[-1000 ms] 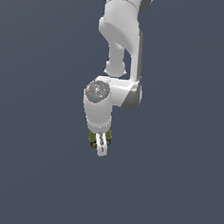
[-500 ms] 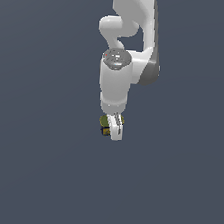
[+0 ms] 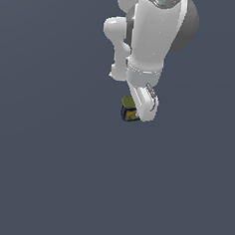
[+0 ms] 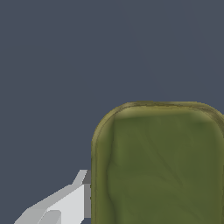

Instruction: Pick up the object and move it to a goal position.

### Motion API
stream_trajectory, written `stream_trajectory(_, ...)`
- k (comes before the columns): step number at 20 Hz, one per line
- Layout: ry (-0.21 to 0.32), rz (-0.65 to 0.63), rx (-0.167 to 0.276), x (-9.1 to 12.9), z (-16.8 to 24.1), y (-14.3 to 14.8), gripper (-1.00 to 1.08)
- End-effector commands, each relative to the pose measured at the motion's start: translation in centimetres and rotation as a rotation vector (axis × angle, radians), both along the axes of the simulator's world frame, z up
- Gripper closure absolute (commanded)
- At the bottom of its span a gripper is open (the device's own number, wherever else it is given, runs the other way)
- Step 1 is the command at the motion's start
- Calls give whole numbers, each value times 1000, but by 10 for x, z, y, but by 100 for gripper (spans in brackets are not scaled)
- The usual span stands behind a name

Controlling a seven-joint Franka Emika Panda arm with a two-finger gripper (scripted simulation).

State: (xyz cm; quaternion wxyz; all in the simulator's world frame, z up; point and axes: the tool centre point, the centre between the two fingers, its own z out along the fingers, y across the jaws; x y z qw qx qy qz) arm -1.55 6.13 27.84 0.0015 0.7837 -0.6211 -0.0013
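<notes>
Carry step judged in hand: the tool (image 3: 136, 112) is clamped on the object (image 3: 128, 109), which fills the wrist view; next, transport to the unmarked goal.

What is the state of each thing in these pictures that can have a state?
Gripper: pointing down, shut on the block; one finger lies against the block's side.
Block: held between the fingers, olive-green top facing the wrist camera, dark blue side with yellow mark facing the exterior camera; whether it is lifted or resting on the surface cannot be told.
</notes>
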Motion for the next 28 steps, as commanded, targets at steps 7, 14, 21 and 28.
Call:
stream_trajectory(7,-5,-1,-2,-28,92,50,108)
stream_trajectory(14,-5,0,-1,-45,153,85,108)
stream_trajectory(21,-4,1,0,-54,186,106,108)
stream_trajectory(28,-4,1,1,-55,196,112,108)
